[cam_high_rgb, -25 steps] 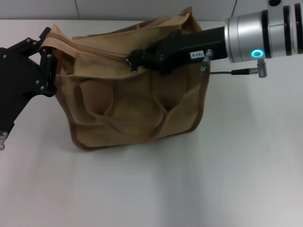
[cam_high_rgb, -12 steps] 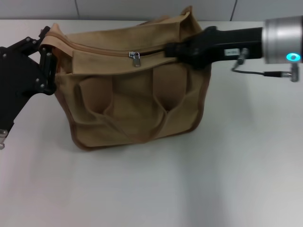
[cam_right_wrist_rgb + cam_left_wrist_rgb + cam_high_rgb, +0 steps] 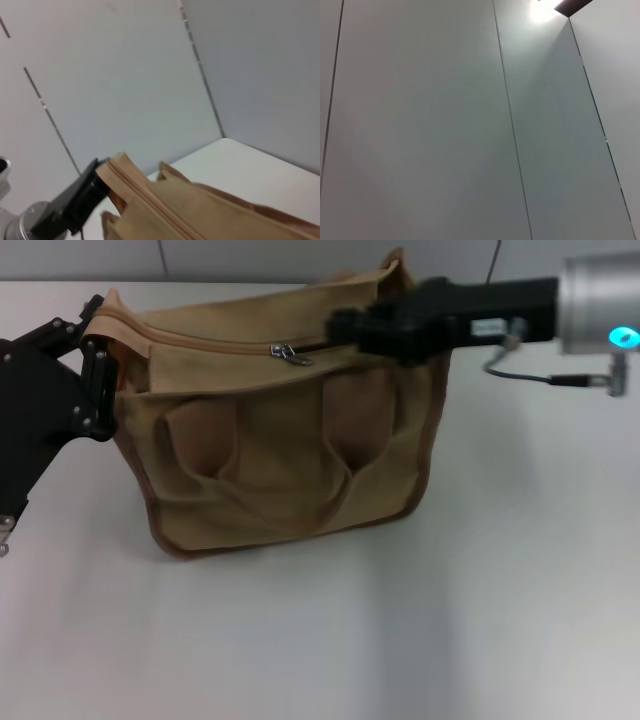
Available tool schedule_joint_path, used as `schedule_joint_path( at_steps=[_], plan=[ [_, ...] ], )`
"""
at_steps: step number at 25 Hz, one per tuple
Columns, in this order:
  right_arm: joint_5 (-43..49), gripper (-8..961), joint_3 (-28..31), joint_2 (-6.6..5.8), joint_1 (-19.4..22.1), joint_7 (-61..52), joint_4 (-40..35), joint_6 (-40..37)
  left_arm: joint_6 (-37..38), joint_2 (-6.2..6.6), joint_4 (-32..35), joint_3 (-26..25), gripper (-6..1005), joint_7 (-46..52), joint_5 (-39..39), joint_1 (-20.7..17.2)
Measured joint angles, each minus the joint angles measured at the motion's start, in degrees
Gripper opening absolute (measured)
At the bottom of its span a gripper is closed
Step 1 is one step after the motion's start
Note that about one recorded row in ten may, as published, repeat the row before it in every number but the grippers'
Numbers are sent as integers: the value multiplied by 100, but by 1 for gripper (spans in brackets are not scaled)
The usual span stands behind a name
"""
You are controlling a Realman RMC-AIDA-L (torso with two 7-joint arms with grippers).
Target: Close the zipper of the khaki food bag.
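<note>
One khaki food bag [image 3: 280,440] stands on the one white bench [image 3: 400,640]. It has one zipper [image 3: 230,343] along its top seam, and on that zipper one small silver pull tab [image 3: 288,354]. One looped handle hangs down its near face, one end on the left [image 3: 200,445] and one on the right [image 3: 350,435]. One front pocket [image 3: 260,480] can be counted (its edges are hard to trace among the folds). Two robot arms are in sight, so two pincers: the left pincer [image 3: 98,370] at the bag's left end, the right pincer [image 3: 345,328] at the top seam on the right.
</note>
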State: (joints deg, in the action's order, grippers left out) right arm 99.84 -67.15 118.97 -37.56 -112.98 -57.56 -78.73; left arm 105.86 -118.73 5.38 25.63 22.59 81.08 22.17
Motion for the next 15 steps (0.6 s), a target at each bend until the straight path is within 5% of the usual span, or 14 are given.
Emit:
schedule_joint_path(
  at_steps=[6,9,11,15],
  plan=[
    [594,115,-10,9,-923,-237,890,233,83,-9,-2,35,159,1,4,31],
    [781,221,-75,22,-1330,-386,1242,410,172,-10,-2,38,160,0,12,55],
    [789,291,-117,23,-1445,-433,1328,416,186,-9,-2,38,160,0,13,67],
    [811,271,-374,30,-1449,-642,1122,368,194,-3,8,39,161,0,22,93]
  ],
)
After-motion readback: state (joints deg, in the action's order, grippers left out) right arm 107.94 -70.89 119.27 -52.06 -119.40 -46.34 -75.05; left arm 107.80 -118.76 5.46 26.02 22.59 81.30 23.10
